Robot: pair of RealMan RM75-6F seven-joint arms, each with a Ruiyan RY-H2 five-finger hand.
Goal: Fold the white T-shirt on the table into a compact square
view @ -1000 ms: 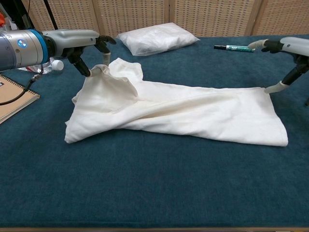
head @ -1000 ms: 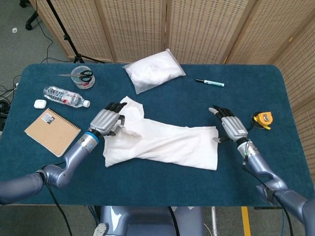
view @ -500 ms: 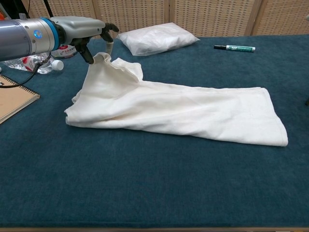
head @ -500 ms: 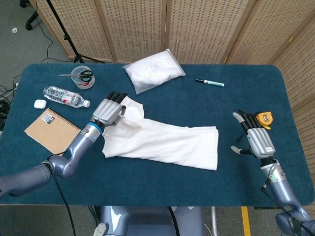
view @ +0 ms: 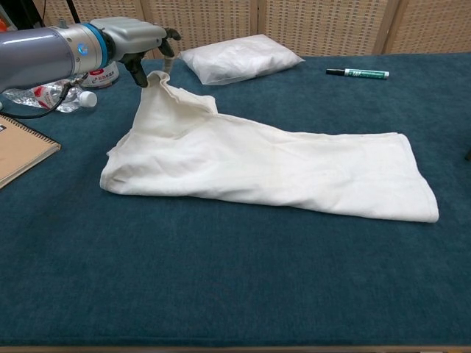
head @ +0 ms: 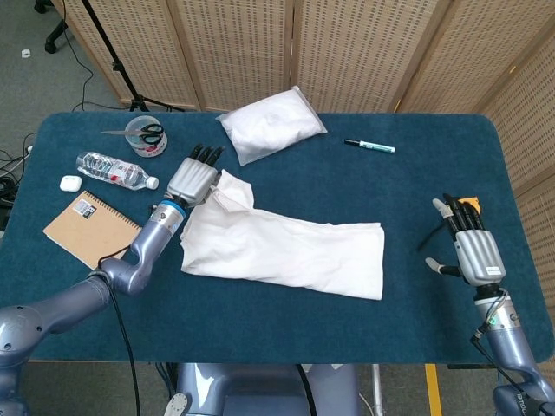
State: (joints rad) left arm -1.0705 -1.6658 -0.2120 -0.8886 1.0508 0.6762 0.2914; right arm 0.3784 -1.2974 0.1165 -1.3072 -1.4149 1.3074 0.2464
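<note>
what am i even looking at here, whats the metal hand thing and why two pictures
This is a two-armed robot with humanlike hands, steered by a person. One picture looks down from its head, the other looks forward from its chest. On the blue table lies a partly folded white T-shirt. The left hand pinches the shirt's far corner and lifts it. The right hand is open, off to the side, holding nothing. Around it lie a plastic bag, marker, water bottle, notebook and scissors.
</note>
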